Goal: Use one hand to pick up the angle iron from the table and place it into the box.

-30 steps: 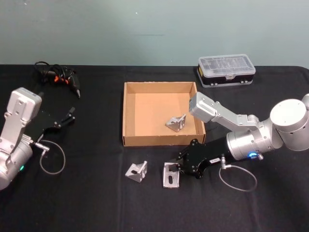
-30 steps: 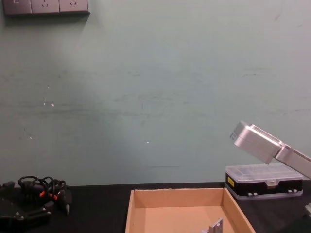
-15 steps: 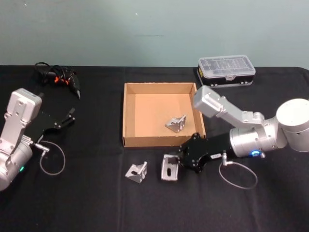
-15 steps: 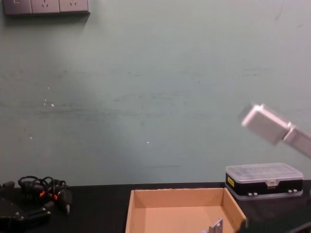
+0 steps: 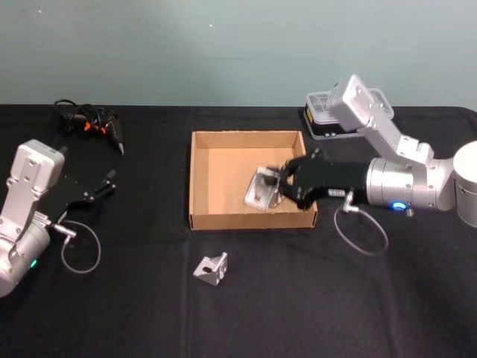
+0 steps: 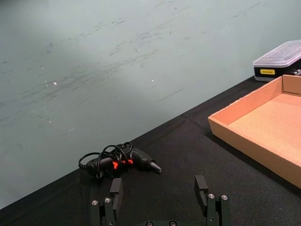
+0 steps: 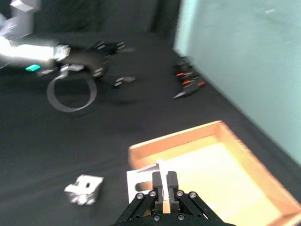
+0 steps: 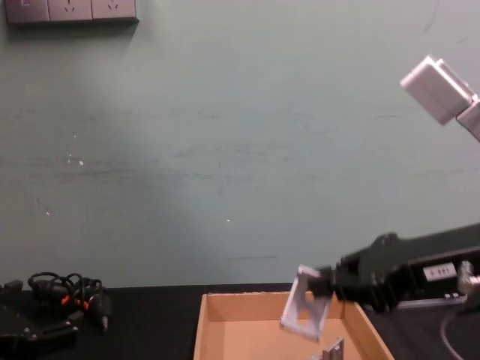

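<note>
Angle iron [image 5: 261, 191] hangs clamped between the fingers of the right gripper [image 5: 282, 188], in the air over the right half of the box [image 5: 192, 179] at centre frame in the head view. I judge this the carry-to-place step, nearly finished. The next move calls for lowering a little, then spreading the fingers, clear of the bracket [image 8: 331, 350] lying inside. A second angle iron [image 5: 212, 266] sits on the surface [image 5: 335, 313] below the box. At left frame the left gripper [image 5: 104, 185] idles, fingers wide.
</note>
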`<state>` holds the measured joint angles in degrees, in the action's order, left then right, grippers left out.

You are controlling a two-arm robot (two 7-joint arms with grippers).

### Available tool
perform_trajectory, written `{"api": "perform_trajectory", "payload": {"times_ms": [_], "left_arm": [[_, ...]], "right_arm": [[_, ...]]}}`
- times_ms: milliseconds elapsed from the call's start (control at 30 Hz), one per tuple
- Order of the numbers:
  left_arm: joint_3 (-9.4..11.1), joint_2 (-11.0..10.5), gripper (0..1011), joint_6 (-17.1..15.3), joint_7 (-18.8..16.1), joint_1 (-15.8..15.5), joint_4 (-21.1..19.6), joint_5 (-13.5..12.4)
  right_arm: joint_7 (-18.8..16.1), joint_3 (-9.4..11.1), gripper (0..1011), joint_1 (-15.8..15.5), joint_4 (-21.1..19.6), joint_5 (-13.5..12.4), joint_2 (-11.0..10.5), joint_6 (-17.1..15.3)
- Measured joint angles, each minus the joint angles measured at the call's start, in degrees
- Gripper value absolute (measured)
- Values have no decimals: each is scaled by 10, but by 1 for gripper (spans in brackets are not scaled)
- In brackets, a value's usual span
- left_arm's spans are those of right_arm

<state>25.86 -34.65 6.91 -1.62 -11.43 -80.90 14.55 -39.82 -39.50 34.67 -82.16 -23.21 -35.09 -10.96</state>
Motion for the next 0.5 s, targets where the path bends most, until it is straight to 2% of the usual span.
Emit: {"api": "perform_trajectory", "payload": {"times_ms": [167,300,433,500], "left_arm": [[0,0,1000,0,0,0,0,0],[0,0,1000,0,0,0,0,0],[0,0,1000,0,0,0,0,0],[0,0,1000,0,0,0,0,0]], "right_arm": [[66,28,74,-17,-1,4,18,-2],[123,53,74,-27,14,10,42,-8],[151,63,74,-28,30,16,57,-11],[167,68,74,-23,52,25,71,-14]]}}
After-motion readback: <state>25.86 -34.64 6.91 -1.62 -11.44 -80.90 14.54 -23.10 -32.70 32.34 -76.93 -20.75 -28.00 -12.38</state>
